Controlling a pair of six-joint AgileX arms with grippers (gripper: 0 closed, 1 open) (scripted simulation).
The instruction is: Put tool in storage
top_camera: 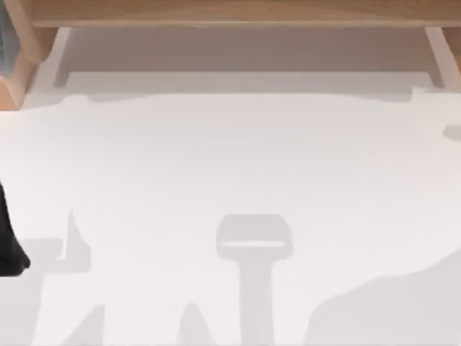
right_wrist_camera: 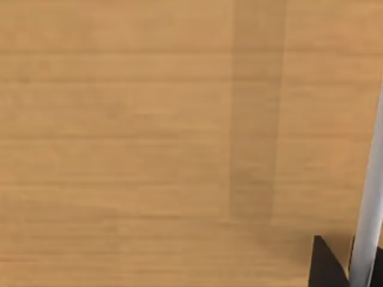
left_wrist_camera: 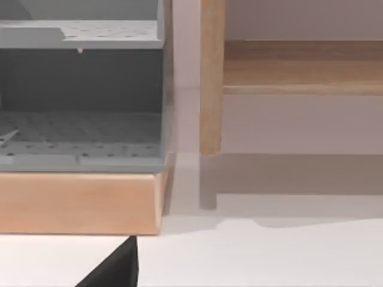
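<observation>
- You see the right gripper (right_wrist_camera: 350,266) holding a slim grey metal rod, apparently the tool (right_wrist_camera: 368,203), close against a light wooden panel (right_wrist_camera: 137,137); ease it in slowly
- Left gripper (left_wrist_camera: 114,269) sits at the table's left edge, fingers unclear; grey pegboard storage box (left_wrist_camera: 81,128) on its wooden base (left_wrist_camera: 78,203) lies just beyond; mind the wooden post (left_wrist_camera: 210,78)

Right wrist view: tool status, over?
Left gripper near grey storage rack. Right gripper beside silver rod, likely the tool, facing wood panel. Nothing seen blocking.

Matt white table (top_camera: 230,158) — pale smooth-grained wooden shelf (top_camera: 230,11), perforated grey rack (left_wrist_camera: 81,128).
</observation>
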